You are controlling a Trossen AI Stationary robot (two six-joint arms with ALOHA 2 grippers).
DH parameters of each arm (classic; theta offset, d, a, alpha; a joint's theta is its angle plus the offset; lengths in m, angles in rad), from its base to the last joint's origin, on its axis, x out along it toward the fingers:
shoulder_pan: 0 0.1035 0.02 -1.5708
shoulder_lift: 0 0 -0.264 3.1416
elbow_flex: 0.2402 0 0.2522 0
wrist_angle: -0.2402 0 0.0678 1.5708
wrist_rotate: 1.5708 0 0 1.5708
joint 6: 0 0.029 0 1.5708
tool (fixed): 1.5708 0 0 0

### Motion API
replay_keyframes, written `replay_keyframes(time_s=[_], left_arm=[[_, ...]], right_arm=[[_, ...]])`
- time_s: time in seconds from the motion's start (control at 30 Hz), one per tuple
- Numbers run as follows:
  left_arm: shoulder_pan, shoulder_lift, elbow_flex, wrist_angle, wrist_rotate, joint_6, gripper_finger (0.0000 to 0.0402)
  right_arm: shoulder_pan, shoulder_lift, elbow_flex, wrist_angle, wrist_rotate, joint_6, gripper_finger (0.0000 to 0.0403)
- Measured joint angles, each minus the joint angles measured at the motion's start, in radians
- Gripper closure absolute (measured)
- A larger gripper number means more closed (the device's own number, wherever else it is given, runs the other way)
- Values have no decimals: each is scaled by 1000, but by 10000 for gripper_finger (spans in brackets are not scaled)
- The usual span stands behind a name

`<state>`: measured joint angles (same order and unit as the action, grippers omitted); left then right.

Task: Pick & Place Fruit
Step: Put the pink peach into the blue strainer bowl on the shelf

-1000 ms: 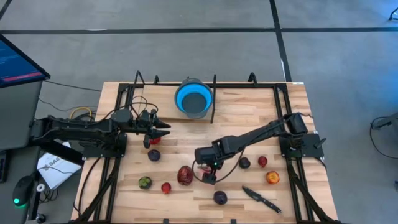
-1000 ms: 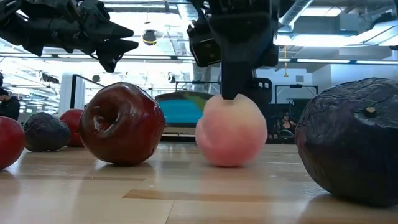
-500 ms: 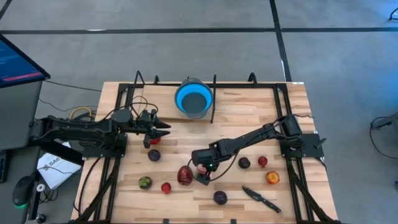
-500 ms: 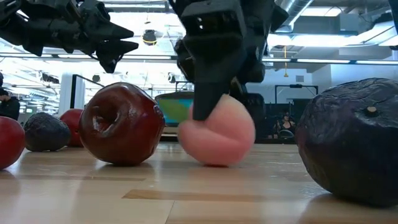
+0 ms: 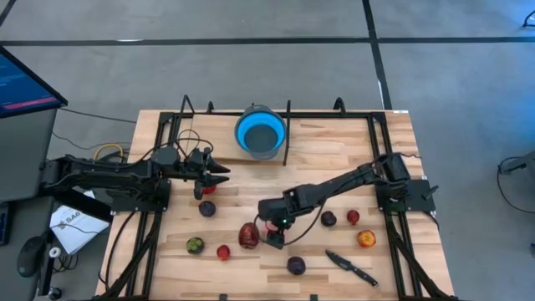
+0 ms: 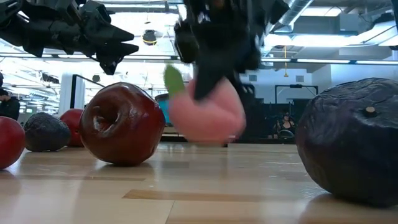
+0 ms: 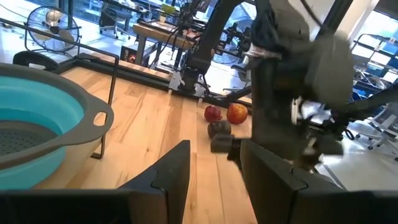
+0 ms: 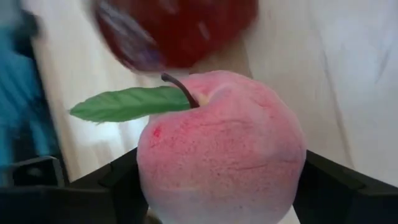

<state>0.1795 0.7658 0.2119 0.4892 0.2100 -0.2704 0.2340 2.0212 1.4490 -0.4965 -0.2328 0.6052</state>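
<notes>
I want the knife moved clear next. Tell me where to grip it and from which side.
Take the knife by its black handle, the end toward the table's right front corner, coming straight down from above with the fingers across the handle. It lies flat and slanted on the table, blade toward the purple fruit, so only its sides offer a hold.

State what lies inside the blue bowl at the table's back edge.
The blue bowl shows only its grey inside from above; no fruit is visible in it. In the left wrist view its mesh floor shows too.
</notes>
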Motion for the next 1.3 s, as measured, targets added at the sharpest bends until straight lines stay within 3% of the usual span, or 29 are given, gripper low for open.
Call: replay_keyframes(time_s=[0.13, 0.33, 0.5, 0.63, 0.8, 0.93, 1.1, 1.3], left_arm=[[-1, 0, 0, 21, 3, 9, 266], [-68, 0, 0, 170, 34, 199, 266], [-167, 0, 27, 196, 35, 394, 240], [-220, 0, 84, 92, 9, 424, 181], [-245, 14, 140, -119, -124, 424, 97], [-262, 53, 151, -168, -221, 424, 52], [-275, 122, 152, -165, -279, 424, 34], [-274, 180, 153, -155, -377, 424, 41]], right_arm=[[-30, -83, 0, 73, 58, -66, 106], [-52, -182, 3, 180, 295, -325, 106], [-71, -158, 2, 288, 312, -468, 106], [-99, -118, 0, 325, 320, -474, 106], [-121, -100, -1, 376, 382, -466, 106], [-129, -103, -75, 515, 434, -461, 106], [-141, -113, -194, 756, 437, -413, 106], [-148, -111, -242, 845, 437, -391, 106]])
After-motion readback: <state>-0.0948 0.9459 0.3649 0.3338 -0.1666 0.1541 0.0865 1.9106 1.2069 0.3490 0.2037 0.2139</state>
